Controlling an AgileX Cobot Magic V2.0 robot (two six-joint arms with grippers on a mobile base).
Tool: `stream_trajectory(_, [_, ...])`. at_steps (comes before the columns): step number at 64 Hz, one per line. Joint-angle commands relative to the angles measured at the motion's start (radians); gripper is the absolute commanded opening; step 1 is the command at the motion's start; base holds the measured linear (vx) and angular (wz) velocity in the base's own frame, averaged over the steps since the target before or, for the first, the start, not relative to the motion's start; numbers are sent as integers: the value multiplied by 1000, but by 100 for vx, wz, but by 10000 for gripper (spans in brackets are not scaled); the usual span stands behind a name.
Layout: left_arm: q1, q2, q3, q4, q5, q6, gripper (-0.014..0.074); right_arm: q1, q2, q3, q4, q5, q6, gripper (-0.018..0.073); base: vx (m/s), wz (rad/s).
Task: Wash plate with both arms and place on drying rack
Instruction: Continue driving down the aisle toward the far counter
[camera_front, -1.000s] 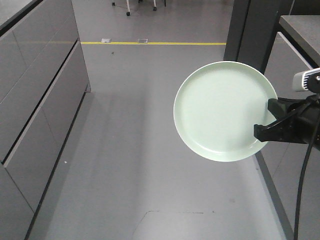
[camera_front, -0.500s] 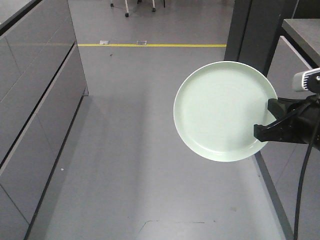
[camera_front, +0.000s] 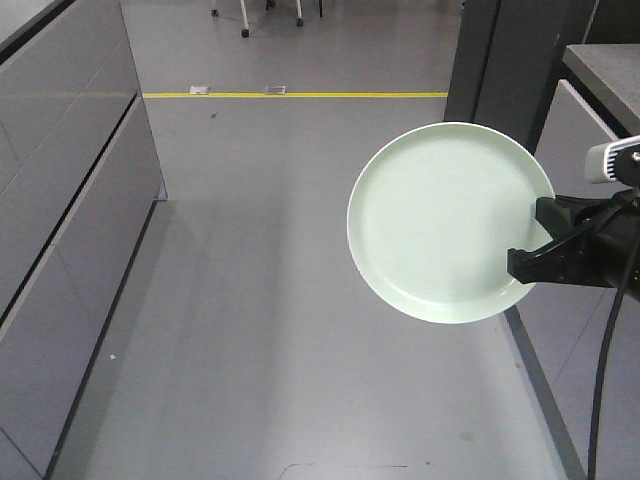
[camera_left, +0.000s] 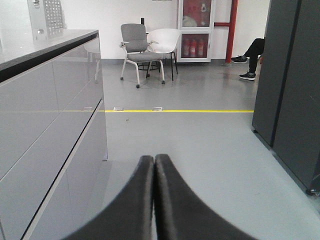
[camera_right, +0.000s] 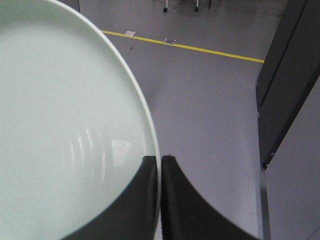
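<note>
- The right gripper (camera_front: 531, 241) is clamping the plate (camera_front: 450, 222) by its right-hand edge, with the rim running between the two closed black fingers in the right wrist view
- The plate is hanging in the air over the grey floor (camera_front: 260, 300) of an aisle, reaching from the jaws toward the robot's left, so its free edge is facing the side the left arm would be coming from
- Its hollow face is turning toward the front camera and showing almost as a full circle; being round, it is offering no long axis, only the rim to take hold of
- The left gripper (camera_left: 154, 162) is pointing down the aisle toward a yellow floor line (camera_left: 175, 110) with its fingers pressed together and nothing between them; the plate is not appearing in its view, so how near it is cannot be told
- The plate is looking pale mint green, plain and matte, with a low raised rim and faint rings and a soft glare in the close view
- No sink or drying rack is showing in any view
</note>
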Motion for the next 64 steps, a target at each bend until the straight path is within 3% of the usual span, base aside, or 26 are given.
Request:
stream_trajectory(1, [-4, -16, 16, -6, -70, -5, -6, -5, -19, -28, 0, -80, 0, -10, 13, -4])
stream_trajectory(64, [-4, -16, 16, -6, -70, -5, -6, -5, -19, -28, 0, -80, 0, -10, 13, -3])
